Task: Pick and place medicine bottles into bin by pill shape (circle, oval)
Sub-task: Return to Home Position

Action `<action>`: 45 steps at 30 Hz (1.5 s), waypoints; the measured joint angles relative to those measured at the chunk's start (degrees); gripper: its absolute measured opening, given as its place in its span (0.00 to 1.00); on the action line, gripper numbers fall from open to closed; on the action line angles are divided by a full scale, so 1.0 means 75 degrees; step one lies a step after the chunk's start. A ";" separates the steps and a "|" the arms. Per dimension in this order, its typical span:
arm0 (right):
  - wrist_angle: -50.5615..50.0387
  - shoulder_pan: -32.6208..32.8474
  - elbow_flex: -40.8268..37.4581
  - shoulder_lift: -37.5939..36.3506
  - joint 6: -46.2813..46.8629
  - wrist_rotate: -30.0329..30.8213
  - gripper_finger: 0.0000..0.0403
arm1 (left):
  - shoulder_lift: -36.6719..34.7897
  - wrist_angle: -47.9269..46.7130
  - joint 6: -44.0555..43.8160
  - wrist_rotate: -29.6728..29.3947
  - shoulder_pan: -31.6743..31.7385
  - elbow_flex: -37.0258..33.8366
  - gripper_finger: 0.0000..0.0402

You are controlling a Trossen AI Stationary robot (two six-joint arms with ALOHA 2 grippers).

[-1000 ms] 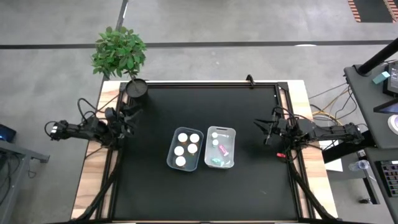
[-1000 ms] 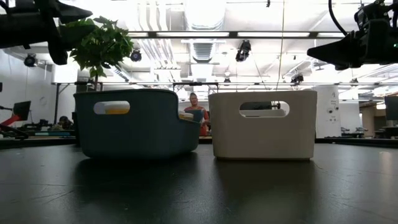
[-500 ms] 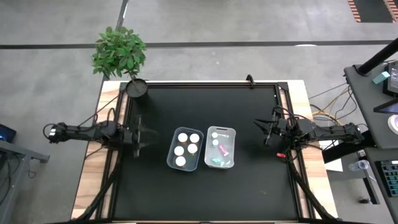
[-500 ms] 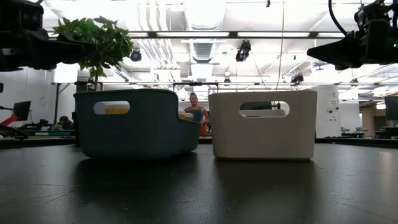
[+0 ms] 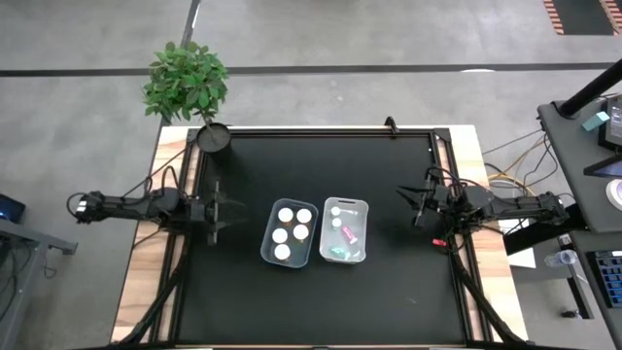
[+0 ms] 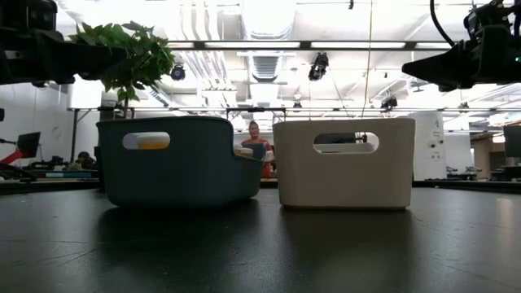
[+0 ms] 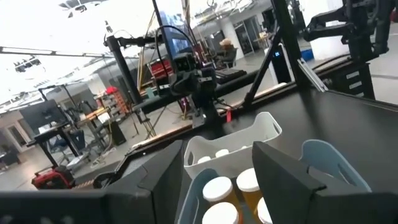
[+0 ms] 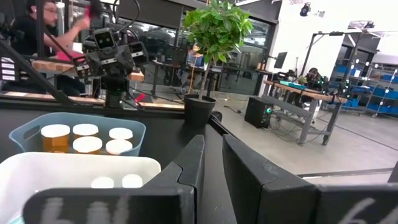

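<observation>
Cleanup phase, I reckoned. Overhead, the medicine bottles point(image 5: 286, 205) all sat in the two bins side by side at the middle of the table point(image 5: 389, 292), with none loose on it. I counted five white-capped ones in the blue bin point(image 5: 264, 233). In the white bin point(image 5: 367, 219) I made out four small ones, two white caps, one pink and one teal, though I couldn't swear to that tally. The left gripper point(image 5: 225, 207) hung near the left edge, aimed at the blue bin, and the right gripper point(image 5: 413, 206) hung near the right edge. One plant point(image 5: 187, 83) stood at the far left corner.

Low view: both bins stood flat. An orange body showed through the blue bin's handle slot, a person point(image 6: 257, 134) was far behind, and both arms were up high.

Left wrist view: its fingers point(image 7: 165, 180) were spread wide with nothing between them.

Right wrist view: its fingers point(image 8: 249, 177) were parted by a narrow gap, empty too. Five caps showed in the blue bin and two in the white.

Next, I judged, the left arm needed to stay at its own edge, clear of the blue rim.
</observation>
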 joint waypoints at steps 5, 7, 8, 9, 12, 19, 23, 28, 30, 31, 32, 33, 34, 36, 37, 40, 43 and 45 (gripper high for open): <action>0.0001 0.0000 0.0000 0.0000 0.0000 0.0000 0.12 | 0.0158 0.0030 0.0000 0.0001 -0.0003 0.0000 0.44; 0.0000 0.0001 0.0000 0.0000 0.0000 0.0000 0.12 | 0.0219 0.0038 0.0000 0.0003 -0.0003 0.0000 0.44; 0.0000 0.0000 0.0000 0.0000 0.0000 0.0000 0.12 | 0.0238 0.0033 -0.0003 0.0003 -0.0003 0.0000 0.44; 0.0000 0.0000 0.0000 0.0003 0.0000 0.0000 0.12 | 0.0250 0.0034 -0.0002 0.0003 -0.0003 0.0000 0.44; -0.0079 0.0023 -0.0001 -0.0150 0.0000 0.0000 0.12 | 0.0312 0.0035 -0.0003 0.0005 -0.0003 0.0000 0.44; 0.0290 -0.0244 -0.0012 -0.0414 0.0400 0.0073 0.12 | 0.0321 0.0058 -0.0003 0.0009 -0.0003 0.0000 0.44; -0.0265 -0.0510 -0.0015 -0.0417 0.1929 -0.0293 0.12 | 0.0321 0.0053 -0.0003 0.0009 -0.0003 0.0000 0.44; -0.0736 -0.0579 -0.0017 -0.0420 0.1721 -0.1591 0.12 | 0.0306 0.0046 -0.0003 0.0009 -0.0003 0.0000 0.44; -0.0855 -0.0539 -0.0017 -0.0420 0.0857 -0.2427 0.12 | 0.0308 0.0047 -0.0003 0.0009 -0.0003 0.0000 0.44; -0.0882 -0.0542 -0.0017 -0.0420 0.0590 -0.2549 0.12 | 0.0306 0.0044 -0.0003 0.0009 -0.0003 0.0000 0.44; -0.0881 -0.0545 -0.0020 -0.0420 0.0467 -0.2545 0.12 | 0.0309 0.0044 -0.0003 0.0009 -0.0003 0.0000 0.44; -0.0883 -0.0554 -0.0020 -0.0420 0.0377 -0.2537 0.12 | 0.0322 0.0047 -0.0003 0.0009 -0.0003 0.0000 0.44; -0.0886 -0.0562 -0.0020 -0.0409 0.0318 -0.2540 0.12 | 0.0328 0.0044 -0.0003 0.0009 -0.0003 0.0000 0.44; -0.0886 -0.0562 -0.0020 -0.0417 0.0193 -0.2537 0.12 | 0.0325 0.0045 -0.0003 0.0009 -0.0003 0.0000 0.44; -0.0886 -0.0562 -0.0020 -0.0420 0.0160 -0.2536 0.12 | 0.0327 0.0044 -0.0003 0.0009 -0.0003 0.0000 0.44; -0.0892 -0.0562 -0.0023 -0.0414 0.0137 -0.2535 0.12 | 0.0341 0.0044 -0.0003 0.0009 -0.0003 0.0000 0.44; -0.0889 -0.0562 -0.0023 -0.0414 0.0397 -0.2533 0.12 | 0.0356 0.0041 -0.0003 0.0009 -0.0003 0.0000 0.44; -0.0887 -0.0562 -0.0023 -0.0414 0.0740 -0.2530 0.12 | 0.0353 0.0048 -0.0003 0.0009 -0.0003 0.0000 0.44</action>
